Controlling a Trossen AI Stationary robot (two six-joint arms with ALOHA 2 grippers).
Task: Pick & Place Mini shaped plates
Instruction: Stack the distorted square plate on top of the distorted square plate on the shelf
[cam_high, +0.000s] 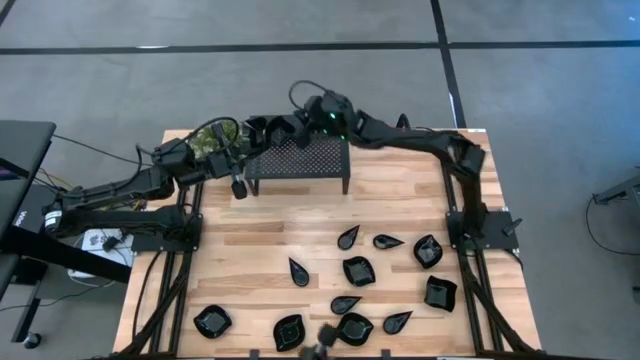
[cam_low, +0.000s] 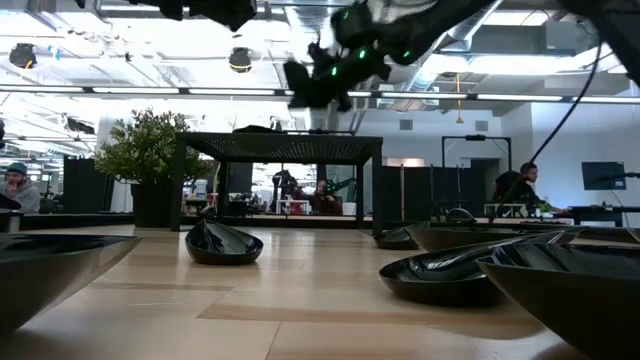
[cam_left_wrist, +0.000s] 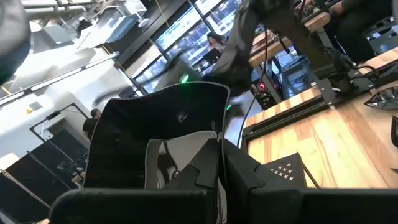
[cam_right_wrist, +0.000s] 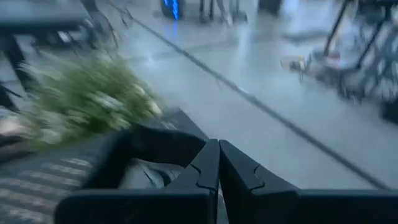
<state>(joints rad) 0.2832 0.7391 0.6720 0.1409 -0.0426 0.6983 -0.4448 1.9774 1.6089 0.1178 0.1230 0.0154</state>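
Several glossy black mini plates (cam_high: 358, 270) of leaf, square and scalloped shape lie flat on the near right part of the table, and they show close up in the low view (cam_low: 224, 243). My left gripper (cam_high: 246, 142) hangs high by the perforated stand's far left corner, shut on a square plate (cam_left_wrist: 155, 124). My right gripper (cam_high: 296, 126) reaches in from the right above the stand's far edge, shut on another black plate (cam_right_wrist: 149, 146). It also shows lifted in the low view (cam_low: 305, 80). My left gripper pinches the square plate by one side of its raised rim (cam_left_wrist: 219, 140). The rest of the plate stands off to one side of the fingers with its hollow facing the wrist camera. It is lifted clear of the table. My right gripper pinches its plate by the rim (cam_right_wrist: 202, 148) between the shut fingers, and the dish spreads to one side of them. It is lifted clear, above the level of the stand top. The blur hides more.
The black perforated stand (cam_high: 300, 160) stands on its legs at the table's far middle, with a potted plant (cam_high: 212, 140) at its left end. Bare wood (cam_high: 260, 230) lies between the stand and the plates. People sit in the room beyond the table (cam_low: 522, 180).
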